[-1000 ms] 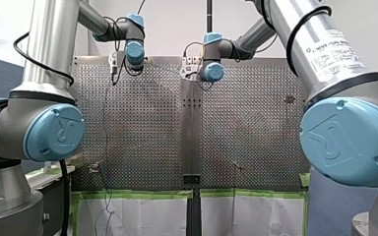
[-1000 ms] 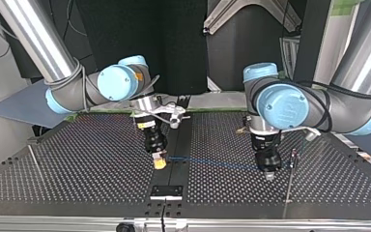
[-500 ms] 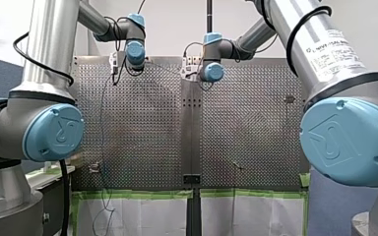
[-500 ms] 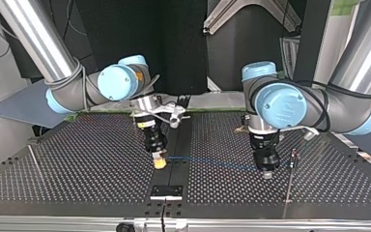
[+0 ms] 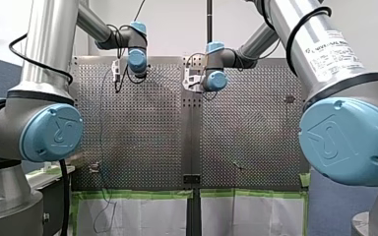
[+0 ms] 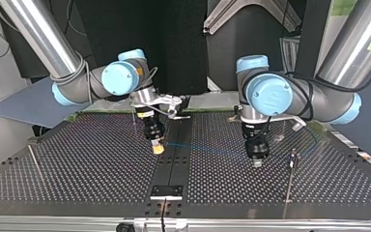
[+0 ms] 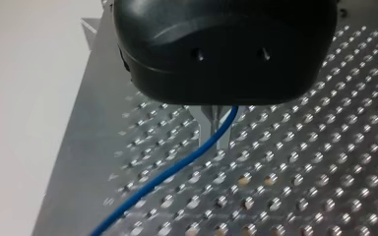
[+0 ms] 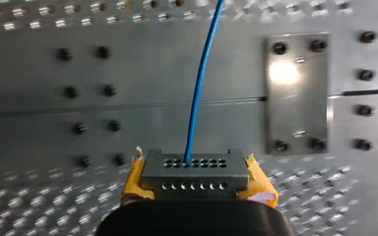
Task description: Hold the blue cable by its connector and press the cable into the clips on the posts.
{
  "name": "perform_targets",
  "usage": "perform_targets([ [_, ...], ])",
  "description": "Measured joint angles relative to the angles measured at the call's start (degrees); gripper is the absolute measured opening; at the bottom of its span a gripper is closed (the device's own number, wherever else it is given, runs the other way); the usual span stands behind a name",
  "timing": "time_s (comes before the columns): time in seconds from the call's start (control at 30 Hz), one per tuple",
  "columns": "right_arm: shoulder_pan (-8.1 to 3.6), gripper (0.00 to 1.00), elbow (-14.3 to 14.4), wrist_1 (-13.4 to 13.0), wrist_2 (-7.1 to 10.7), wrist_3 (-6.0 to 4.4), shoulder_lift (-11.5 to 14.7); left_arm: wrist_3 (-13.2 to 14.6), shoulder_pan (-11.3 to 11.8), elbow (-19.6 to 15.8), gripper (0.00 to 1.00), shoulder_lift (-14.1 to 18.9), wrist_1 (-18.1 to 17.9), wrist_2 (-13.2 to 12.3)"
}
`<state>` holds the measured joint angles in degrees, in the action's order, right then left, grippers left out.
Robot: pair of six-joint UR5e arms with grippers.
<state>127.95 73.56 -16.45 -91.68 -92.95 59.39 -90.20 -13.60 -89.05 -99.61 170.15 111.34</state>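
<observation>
Blue cable (image 6: 203, 150): thin, round, flexible, strung just above the table (image 6: 77, 179) between the two grippers, near the top view's middle. One end enters the connector (image 8: 195, 169), a small grey block with rows of holes, clamped between the yellow pads (image 8: 258, 183) of my right gripper (image 6: 158, 149). My left gripper (image 7: 215, 129) pinches the cable itself between narrow metal fingers (image 7: 204, 127). The nearest post (image 6: 291, 170) is a thin rod with what looks like a small clip on top; it stands beside my left gripper, apart from the cable. To do the step well, likely keep the span taut and the connector grip firm, line the cable over the clip mouth, and press straight down. Slack or side pull would probably let the smooth cable slip off. The table is shiny perforated metal.
</observation>
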Motion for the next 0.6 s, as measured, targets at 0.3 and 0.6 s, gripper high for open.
perform_targets([
  [0.3,-0.39,0.00,5.28,-0.29,-1.02,0.18,0.00,-0.17,-1.38,-4.74,0.01,-0.95,-5.02,-0.07],
  [0.6,-1.78,0.00,10.12,-0.72,-1.81,0.33,-0.01,-0.03,-3.46,-5.57,0.01,-5.75,-7.18,0.32],
])
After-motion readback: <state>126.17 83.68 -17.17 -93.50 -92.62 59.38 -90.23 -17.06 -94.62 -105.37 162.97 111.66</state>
